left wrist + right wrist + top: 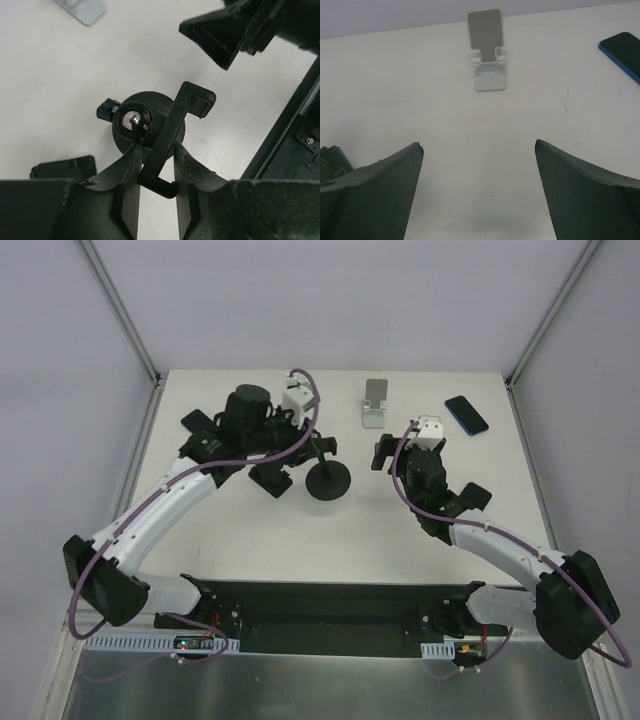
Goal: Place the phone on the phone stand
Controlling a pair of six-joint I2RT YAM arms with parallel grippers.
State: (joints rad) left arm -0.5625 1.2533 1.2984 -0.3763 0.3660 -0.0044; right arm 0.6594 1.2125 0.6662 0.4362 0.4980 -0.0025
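Observation:
The dark blue phone (466, 414) lies flat at the far right of the table, also at the right edge of the right wrist view (622, 50). A silver folding phone stand (375, 403) stands upright at the far middle (487, 50). My right gripper (385, 452) hovers open and empty before it (477, 145). My left gripper (300, 452) is shut on the clamp arm (170, 132) of a black holder with a round base (328, 482), pinching the bar between both fingers (156, 147).
A black block (62, 167) lies on the table just left of the round base. The right gripper's fingers (225, 35) show at the upper right of the left wrist view. Metal frame posts rise at the table's far corners.

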